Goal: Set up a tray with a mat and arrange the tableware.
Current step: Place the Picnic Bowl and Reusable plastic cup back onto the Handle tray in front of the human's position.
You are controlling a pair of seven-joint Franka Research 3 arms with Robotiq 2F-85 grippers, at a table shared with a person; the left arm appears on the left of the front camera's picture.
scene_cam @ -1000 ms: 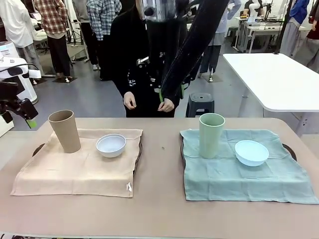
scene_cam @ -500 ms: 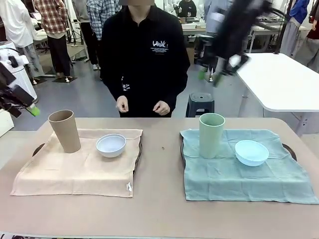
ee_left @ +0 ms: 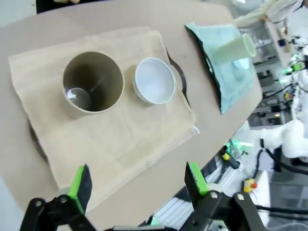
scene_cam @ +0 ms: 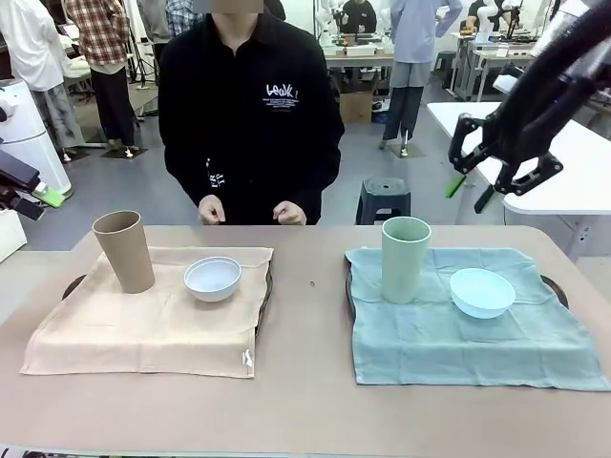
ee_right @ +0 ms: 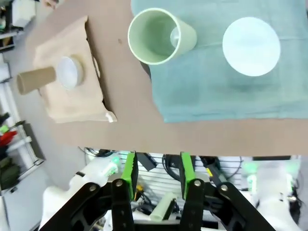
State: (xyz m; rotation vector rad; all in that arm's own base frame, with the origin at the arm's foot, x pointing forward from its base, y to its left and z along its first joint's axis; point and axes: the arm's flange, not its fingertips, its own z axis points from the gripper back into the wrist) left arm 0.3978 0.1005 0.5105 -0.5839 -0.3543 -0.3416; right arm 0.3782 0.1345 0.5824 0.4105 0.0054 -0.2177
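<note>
I see both sets laid: beige tumbler [scene_cam: 124,250] and white bowl [scene_cam: 212,278] on beige mat [scene_cam: 143,329]; pale green tumbler [scene_cam: 405,258] and light blue bowl [scene_cam: 482,291] on green mat [scene_cam: 458,334]. Left gripper [ee_left: 137,180] high, jaws spread wide, empty. Right gripper [scene_cam: 504,162] aloft on the right side, jaws partly apart, holding nothing.

Risk as I judge: descending arm clips tall tumbler, tips it; dragging mat corner shifts bowls. Person's hands [scene_cam: 243,212] at far edge, near reach path.

Open room: bare table strip between mats, front edge.
</note>
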